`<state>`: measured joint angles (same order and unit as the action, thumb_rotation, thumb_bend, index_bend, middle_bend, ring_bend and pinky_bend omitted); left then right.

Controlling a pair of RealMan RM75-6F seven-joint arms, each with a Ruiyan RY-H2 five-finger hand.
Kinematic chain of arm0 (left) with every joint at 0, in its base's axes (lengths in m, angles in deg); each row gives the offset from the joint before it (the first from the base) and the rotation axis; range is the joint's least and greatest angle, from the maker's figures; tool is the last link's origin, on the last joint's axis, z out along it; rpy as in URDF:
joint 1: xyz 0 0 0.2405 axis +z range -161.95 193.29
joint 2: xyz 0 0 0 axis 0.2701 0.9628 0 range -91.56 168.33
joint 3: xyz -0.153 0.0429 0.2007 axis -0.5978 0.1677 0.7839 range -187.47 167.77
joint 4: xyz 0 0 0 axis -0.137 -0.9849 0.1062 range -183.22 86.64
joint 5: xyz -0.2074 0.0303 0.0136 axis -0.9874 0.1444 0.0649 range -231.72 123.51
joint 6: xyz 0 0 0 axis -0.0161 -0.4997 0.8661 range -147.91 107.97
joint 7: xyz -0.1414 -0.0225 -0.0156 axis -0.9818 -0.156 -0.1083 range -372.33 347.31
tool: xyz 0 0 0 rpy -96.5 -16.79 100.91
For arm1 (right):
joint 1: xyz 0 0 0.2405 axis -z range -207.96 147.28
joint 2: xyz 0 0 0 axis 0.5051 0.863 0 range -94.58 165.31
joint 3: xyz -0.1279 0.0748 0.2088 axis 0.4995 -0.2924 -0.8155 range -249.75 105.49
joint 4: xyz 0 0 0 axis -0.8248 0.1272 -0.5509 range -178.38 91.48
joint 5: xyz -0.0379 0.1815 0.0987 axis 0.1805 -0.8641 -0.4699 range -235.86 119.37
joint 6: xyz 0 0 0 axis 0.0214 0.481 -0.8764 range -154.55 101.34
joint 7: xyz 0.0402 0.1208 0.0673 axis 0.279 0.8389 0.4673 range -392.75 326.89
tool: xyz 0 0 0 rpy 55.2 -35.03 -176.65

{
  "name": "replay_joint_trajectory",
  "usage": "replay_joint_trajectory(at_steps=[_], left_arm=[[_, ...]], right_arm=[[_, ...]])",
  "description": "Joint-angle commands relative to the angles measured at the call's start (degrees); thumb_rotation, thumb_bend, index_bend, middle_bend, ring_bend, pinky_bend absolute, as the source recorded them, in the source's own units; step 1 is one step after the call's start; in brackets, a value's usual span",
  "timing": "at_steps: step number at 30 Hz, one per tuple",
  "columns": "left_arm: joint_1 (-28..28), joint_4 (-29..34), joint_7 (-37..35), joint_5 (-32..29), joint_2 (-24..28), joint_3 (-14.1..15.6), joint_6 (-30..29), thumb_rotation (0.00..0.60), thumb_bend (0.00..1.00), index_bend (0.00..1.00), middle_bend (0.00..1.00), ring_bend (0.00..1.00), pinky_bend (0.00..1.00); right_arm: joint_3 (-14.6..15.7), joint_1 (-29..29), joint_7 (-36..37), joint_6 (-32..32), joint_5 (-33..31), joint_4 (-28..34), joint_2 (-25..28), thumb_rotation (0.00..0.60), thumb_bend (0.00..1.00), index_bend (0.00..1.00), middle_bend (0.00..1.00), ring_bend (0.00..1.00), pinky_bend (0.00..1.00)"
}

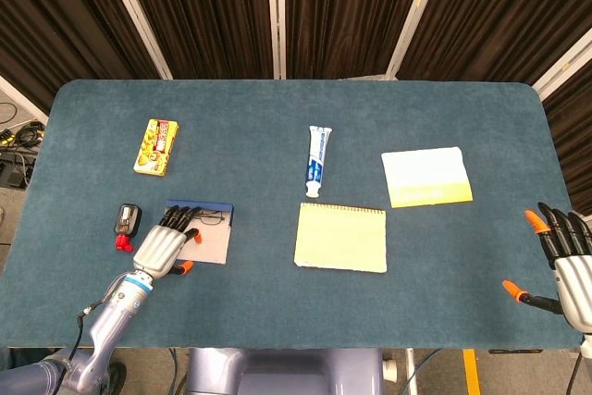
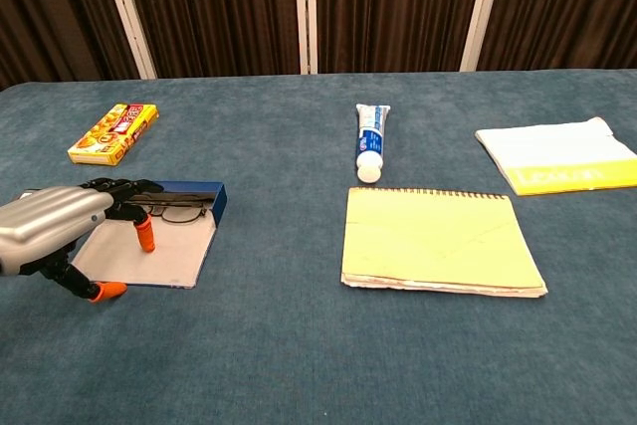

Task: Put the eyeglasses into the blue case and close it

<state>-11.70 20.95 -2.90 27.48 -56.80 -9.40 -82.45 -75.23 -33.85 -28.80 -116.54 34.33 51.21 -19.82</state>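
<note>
The blue case (image 1: 217,209) (image 2: 200,193) lies open at the table's left front, its pale lid (image 1: 213,246) (image 2: 164,258) flat toward me. The black eyeglasses (image 1: 213,219) (image 2: 177,212) rest inside the case's blue tray. My left hand (image 1: 161,245) (image 2: 55,227) is down at the lid's left part with fingers spread, their tips near the left end of the eyeglasses; it holds nothing, and touch cannot be judged. My right hand (image 1: 566,261) is at the table's right front edge, fingers apart and empty, seen only in the head view.
A small black and red device (image 1: 128,221) lies left of the case. A yellow snack box (image 1: 156,146) (image 2: 112,133) sits further back. A toothpaste tube (image 1: 317,161) (image 2: 369,140), a yellow notebook (image 1: 340,238) (image 2: 436,240) and a white-yellow booklet (image 1: 425,176) (image 2: 559,167) lie to the right.
</note>
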Motion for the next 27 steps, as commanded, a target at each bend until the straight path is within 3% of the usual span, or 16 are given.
replay_joint_trajectory(at_steps=[1,10,27], left_arm=[[0.0,-0.1,0.0,0.1,0.0,0.0,0.0,0.600,0.40,0.39,0.00,0.00,0.00],[0.1,0.4,0.0,0.3,0.3,-0.6,-0.4,0.600,0.49,0.39,0.00,0.00,0.00],[-0.9,1.1,0.6,-1.5,0.9,-2.9,0.6,0.600,0.51,0.40,0.00,0.00,0.00]], right_arm=[[0.0,0.0,0.0,0.0,0.0,0.0,0.0,0.600,0.00,0.01,0.00,0.00,0.00],[0.0,0.0,0.1,0.0,0.0,0.0,0.0,0.600,0.00,0.02,0.00,0.00,0.00],[0.0,-0.1,0.1,0.1,-0.1,0.0,0.0,0.600,0.00,0.02,0.00,0.00,0.00]])
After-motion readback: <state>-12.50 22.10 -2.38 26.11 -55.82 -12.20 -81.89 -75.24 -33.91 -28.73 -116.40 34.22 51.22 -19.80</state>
